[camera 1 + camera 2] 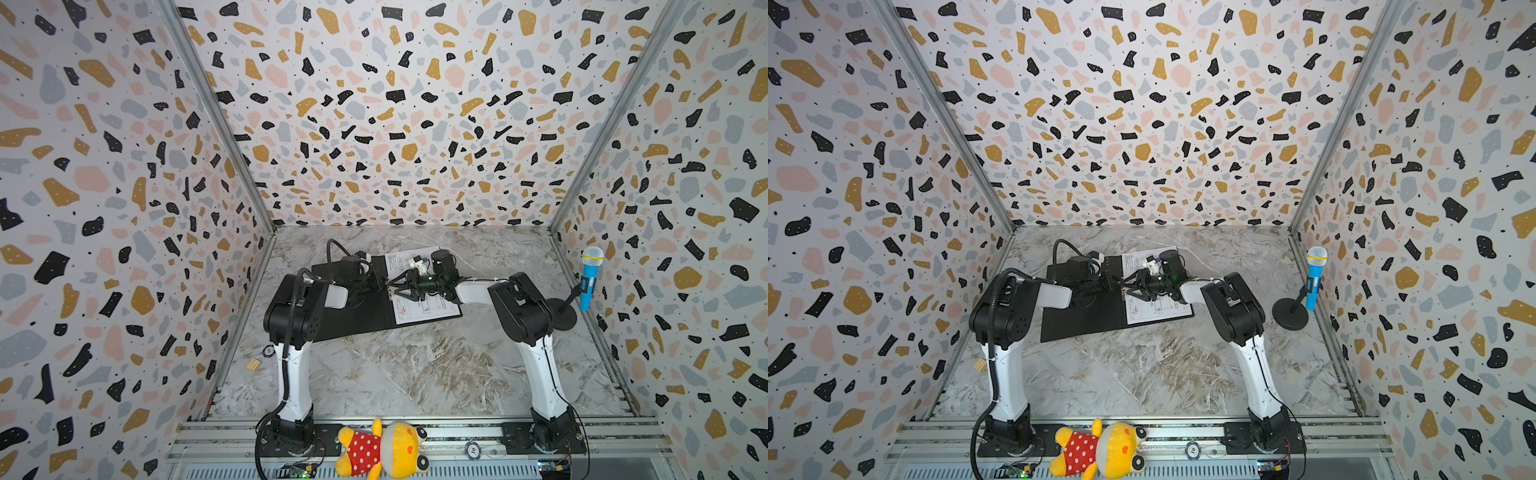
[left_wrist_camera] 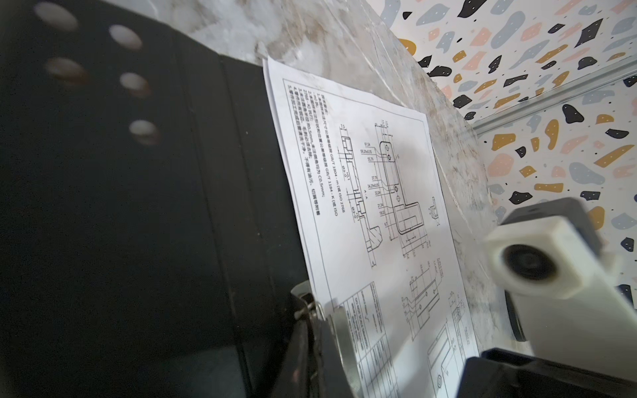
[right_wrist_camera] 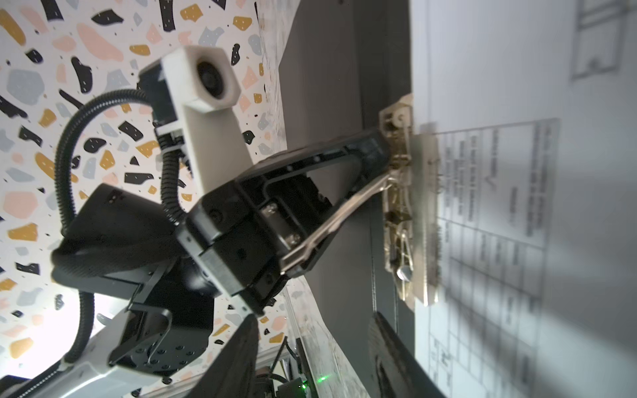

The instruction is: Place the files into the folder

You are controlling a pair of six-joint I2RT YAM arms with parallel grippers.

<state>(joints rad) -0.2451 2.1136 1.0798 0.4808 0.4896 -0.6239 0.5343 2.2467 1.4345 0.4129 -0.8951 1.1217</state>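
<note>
Lying on the open folder (image 1: pixel 357 320) on the worktop (image 1: pixel 415 365), the files (image 1: pixel 428 309) sit with one edge at the metal clip (image 3: pixel 400 213). Thin, limp and easily creased, they likely want a hold at the free edge. The left pincer (image 3: pixel 387 151) is pinched tight at the clip; the right pincer (image 1: pixel 395 286) hangs part open, empty. Legible: "GB/T 1804 - m", "ISO 2768".

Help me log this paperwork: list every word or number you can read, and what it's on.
"GB/T 1804 - m": notes on the drawing sheet
"GB/T 1184 - K": same notes
"55,79": dimension, same sheet
"37,79": dimension, same sheet
Chinese notes and title block: too blurred to read.
</note>
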